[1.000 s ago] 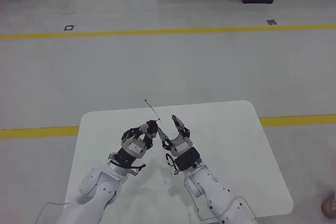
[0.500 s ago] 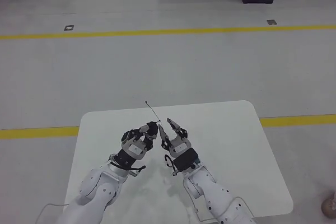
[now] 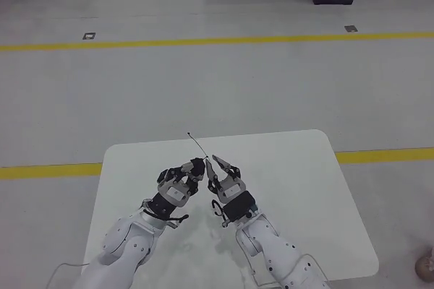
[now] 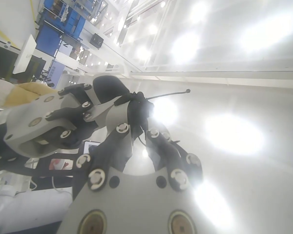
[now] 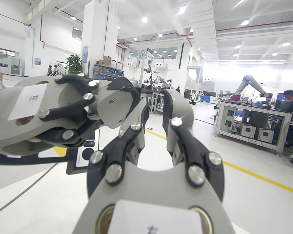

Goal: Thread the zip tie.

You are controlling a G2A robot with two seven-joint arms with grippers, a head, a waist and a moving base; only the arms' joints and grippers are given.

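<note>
left gripper point(image 3: 197, 166) pinching zip tie point(image 3: 196, 144), strand sticking out | right gripper point(image 3: 223, 165) jaws apart, just beside | best bet: grab near the pinch, gently

The white surface point(image 3: 304, 166), rounded at its corners, stands on a pale grey floor point(image 3: 217, 87). A yellow floor line point(image 3: 43, 171) runs out from either side of the surface.

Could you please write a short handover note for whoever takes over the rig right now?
Left hand: shut on the zip tie, one end sticking out above the white table.
Right hand: closing, empty, close beside the left hand.
Done: the tie is held off the table.
Left to do: no closed loop shows, so the threading probably remains.
</note>
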